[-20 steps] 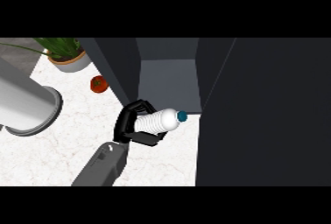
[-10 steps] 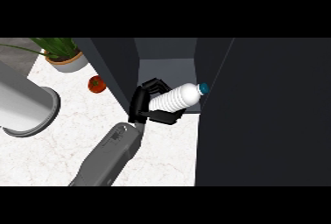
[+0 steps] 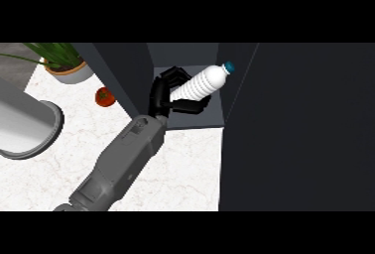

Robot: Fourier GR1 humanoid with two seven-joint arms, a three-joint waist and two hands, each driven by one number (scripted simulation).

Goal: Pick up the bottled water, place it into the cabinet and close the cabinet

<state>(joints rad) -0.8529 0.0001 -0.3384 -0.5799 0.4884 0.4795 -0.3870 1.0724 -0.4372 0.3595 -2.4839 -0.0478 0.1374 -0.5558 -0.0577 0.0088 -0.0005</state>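
White ribbed bottled water (image 3: 202, 83) with a blue cap is now sitting further up and deeper in the cabinet (image 3: 192, 116) opening than half a second ago, when it was hanging at the opening's front edge; the cap is pointing up-right toward the dark inner wall. The grey forearm (image 3: 121, 166) has stretched further in, running from the lower edge up to the cabinet mouth. Which arm this is, going by position, is hard to say for sure; it is entering at lower left, so reading it as the left hand (image 3: 170, 94). The black fingers are curling round the bottle's lower body, grasping it, and are covering its base. The cabinet door (image 3: 307, 124) is filling the right side as a dark slab, no detail showing. The other hand is not showing. On the white marble counter (image 3: 183, 168), a grey pot (image 3: 26, 129) is cut off at the left edge, with a red tomato (image 3: 104, 96) and a potted plant (image 3: 64, 62) behind it, well apart from the bottle.
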